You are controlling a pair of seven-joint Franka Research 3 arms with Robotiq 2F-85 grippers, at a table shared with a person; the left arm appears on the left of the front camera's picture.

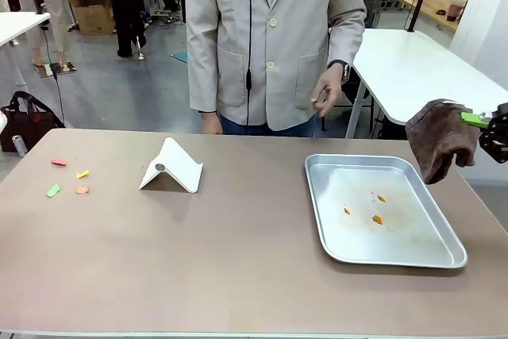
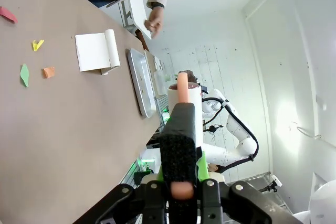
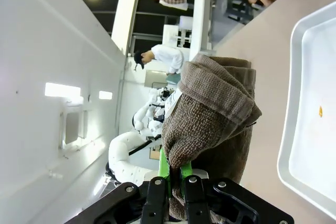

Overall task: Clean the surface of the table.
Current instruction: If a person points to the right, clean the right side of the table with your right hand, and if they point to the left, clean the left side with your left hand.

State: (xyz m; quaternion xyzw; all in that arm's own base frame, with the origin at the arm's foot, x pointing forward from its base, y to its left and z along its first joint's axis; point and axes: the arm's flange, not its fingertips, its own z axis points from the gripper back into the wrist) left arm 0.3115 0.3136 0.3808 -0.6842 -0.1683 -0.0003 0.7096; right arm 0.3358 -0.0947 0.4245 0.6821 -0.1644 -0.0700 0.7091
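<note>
Brownish-taupe table (image 1: 238, 275) spreads wide across our front view, its near stretch bare. From the left wrist camera we look along that top, and the left gripper (image 2: 181, 177) is clamped tight on a black rough-textured handle (image 2: 178, 145) with a salmon-pink tip, green pads pressed to its sides.

Moving up the table, on the left we pick out four small paper scraps (image 1: 82, 190), green and orange nearer, yellow and red just beyond. Over on the right sits the metal tray (image 1: 316, 196), with a few orange crumbs (image 1: 378, 218) lying inside it. Between the scraps and the tray, farther back, a white folded card (image 1: 176, 166) stands like a little tent.

At the far right corner, the right gripper (image 1: 479, 121) pinches a brown cloth (image 1: 439, 136), which hangs down bunched beside the tray's far end. Beyond the far edge a person in a grey jacket (image 1: 270, 37) stands facing us, one hand (image 1: 324, 94) raised at the waist.
</note>
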